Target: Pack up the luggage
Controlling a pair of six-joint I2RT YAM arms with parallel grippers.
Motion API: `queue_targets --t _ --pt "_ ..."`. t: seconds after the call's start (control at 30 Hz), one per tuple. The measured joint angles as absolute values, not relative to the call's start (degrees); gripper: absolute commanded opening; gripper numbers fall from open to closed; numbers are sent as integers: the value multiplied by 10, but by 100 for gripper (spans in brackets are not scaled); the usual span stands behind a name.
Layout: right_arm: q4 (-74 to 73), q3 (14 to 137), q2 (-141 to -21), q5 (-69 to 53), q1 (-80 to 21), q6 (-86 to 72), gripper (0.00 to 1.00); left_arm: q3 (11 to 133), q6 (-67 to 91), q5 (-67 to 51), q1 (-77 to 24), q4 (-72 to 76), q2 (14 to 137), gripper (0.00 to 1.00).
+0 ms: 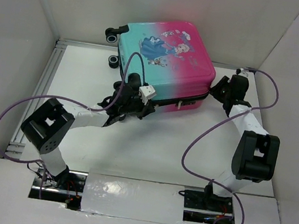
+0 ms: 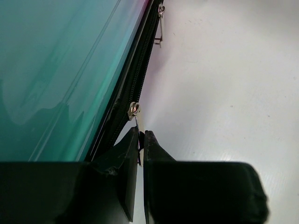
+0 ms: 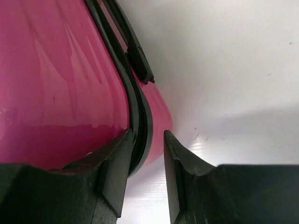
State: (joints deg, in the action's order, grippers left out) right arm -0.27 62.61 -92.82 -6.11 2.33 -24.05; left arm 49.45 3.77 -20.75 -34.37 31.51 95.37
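The luggage (image 1: 167, 57) is lying flat at the far side of the table (image 1: 147, 158). The left claw (image 2: 141, 142) is pinching the zipper pull (image 2: 135, 110) tight. The right claw (image 3: 145, 154) is sitting half open around the pink corner edge.

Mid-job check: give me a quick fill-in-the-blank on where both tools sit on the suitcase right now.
1. The left tool pinches the zipper pull on the suitcase's ____ half (colour).
2. The right tool straddles the seam at its ____ corner (colour).
3. The suitcase lies flat on the table and is ____, not open.

Missing words: teal; pink; closed.
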Motion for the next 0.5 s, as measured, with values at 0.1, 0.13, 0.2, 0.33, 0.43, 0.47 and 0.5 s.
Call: queue_targets --t 0.1,0.13,0.2,0.33,0.43,0.47,0.5 --pt "0 625 -928 -53 23 -240 41 495 45 -195 -354 321 956 0" --pt "2 624 -928 -53 23 -241 41 495 49 -193 -354 322 956 0" --pt "5 622 -928 -53 23 -241 41 495 63 -189 -355 322 956 0" --pt "7 614 -921 -55 22 -241 45 481 106 -178 -359 351 956 2" --pt "-23 601 -893 -72 18 -239 47 463 145 -173 -359 385 956 11" --pt "-43 594 -877 -89 13 -240 48 460 159 -169 -361 393 956 31" --pt "-63 586 -860 -109 4 -241 50 457 171 -167 -361 399 956 45"
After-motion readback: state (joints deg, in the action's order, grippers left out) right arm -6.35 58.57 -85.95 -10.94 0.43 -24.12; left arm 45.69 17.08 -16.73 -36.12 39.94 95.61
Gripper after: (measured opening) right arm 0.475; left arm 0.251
